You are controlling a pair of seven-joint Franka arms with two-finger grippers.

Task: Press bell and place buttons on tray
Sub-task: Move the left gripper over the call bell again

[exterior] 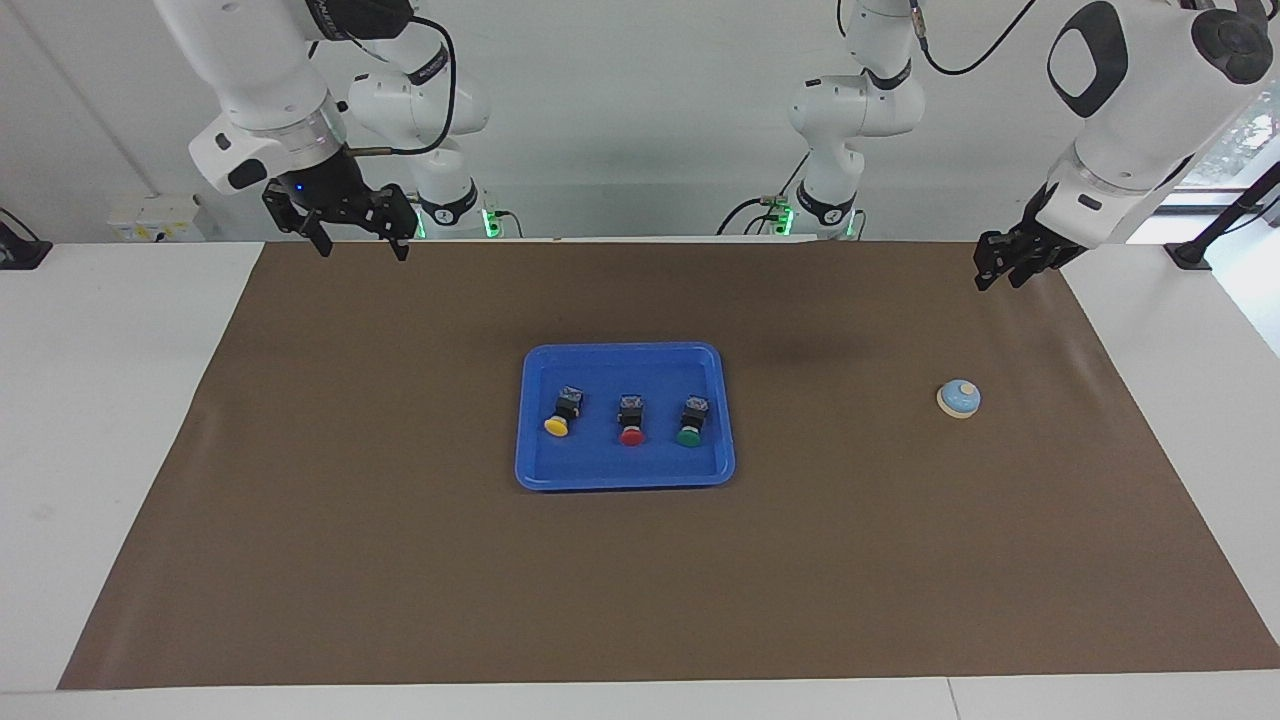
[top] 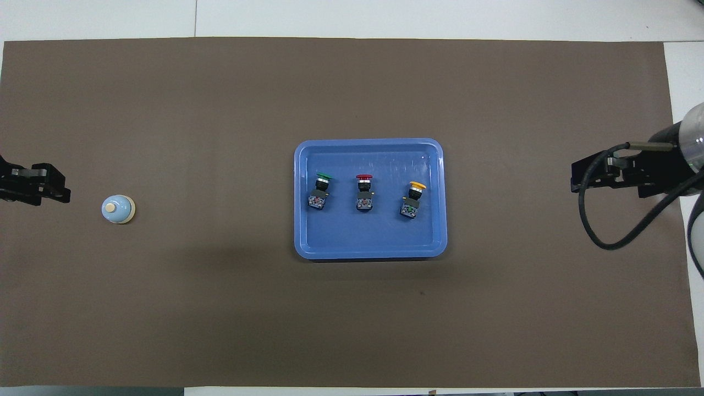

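The blue tray (exterior: pixel 625 465) (top: pixel 368 242) lies at the middle of the brown mat. In it lie three buttons side by side: yellow (exterior: pixel 560 415) (top: pixel 413 199), red (exterior: pixel 631 420) (top: pixel 363 192) and green (exterior: pixel 691 422) (top: pixel 322 191). The bell (exterior: pixel 958 398) (top: pixel 117 209) stands on the mat toward the left arm's end. My left gripper (exterior: pixel 998 280) (top: pixel 61 184) is open and empty, raised over the mat's edge beside the bell. My right gripper (exterior: pixel 361 248) (top: pixel 573 177) is open and empty, raised over the mat at the right arm's end.
The brown mat (exterior: pixel 400 560) covers most of the white table (exterior: pixel 100 450). A black cable (top: pixel 605 231) loops from the right arm over the mat's end. Both arm bases stand at the robots' edge of the table.
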